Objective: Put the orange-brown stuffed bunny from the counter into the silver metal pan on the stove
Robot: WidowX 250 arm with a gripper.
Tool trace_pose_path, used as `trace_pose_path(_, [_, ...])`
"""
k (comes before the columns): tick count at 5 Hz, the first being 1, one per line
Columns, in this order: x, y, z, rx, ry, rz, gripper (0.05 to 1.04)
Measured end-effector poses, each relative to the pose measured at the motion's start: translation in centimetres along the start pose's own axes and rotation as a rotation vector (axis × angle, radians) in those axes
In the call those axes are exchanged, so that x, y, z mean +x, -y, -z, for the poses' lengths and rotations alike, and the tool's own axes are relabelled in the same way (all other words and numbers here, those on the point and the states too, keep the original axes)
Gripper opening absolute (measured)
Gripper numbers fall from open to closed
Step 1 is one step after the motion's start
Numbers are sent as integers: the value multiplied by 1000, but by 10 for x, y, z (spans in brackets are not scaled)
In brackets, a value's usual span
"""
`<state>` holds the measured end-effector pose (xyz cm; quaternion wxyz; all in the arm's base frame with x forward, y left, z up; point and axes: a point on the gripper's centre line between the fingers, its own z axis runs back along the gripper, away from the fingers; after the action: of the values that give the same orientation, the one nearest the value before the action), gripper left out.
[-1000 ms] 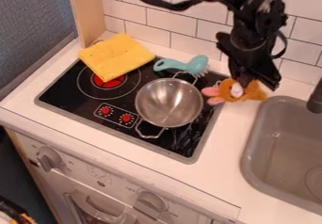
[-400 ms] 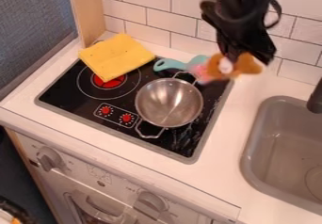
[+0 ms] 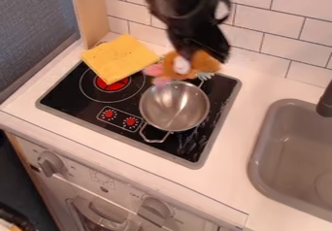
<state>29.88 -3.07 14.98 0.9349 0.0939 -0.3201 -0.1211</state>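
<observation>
The black gripper [image 3: 193,54] hangs over the back of the stove, shut on an orange-brown plush toy [image 3: 202,65] with a white face and pink parts at its left end. Just below the toy in the camera view stands a silver metal pot [image 3: 174,107] with two loop handles, on the black cooktop. A turquoise brush lies mostly hidden behind the toy, its bristles [image 3: 206,75] showing at the toy's right. To the left, a folded yellow cloth [image 3: 119,58] covers the stove's back left corner.
A grey sink [image 3: 260,142] is set into the white counter [image 3: 231,176] on the right, with a dark faucet [image 3: 325,101] at its edge. White wall tiles rise behind the counter, and a wooden panel [image 3: 90,11] stands at the back left.
The gripper has lifted the plush toy from beside the stove's right edge and carried it left, to above the back of the pot. Pot and cloth have stayed in place.
</observation>
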Motion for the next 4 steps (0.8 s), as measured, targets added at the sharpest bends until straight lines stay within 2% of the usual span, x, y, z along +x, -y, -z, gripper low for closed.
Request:
trace_pose_path(1, [-17,-9,5,14,-35,-24,72])
trace_pose_path(2, [-25,-8,17,8,-60,-12,72])
trace_pose_path(4, [-40,4,54,-4,-147,21,72])
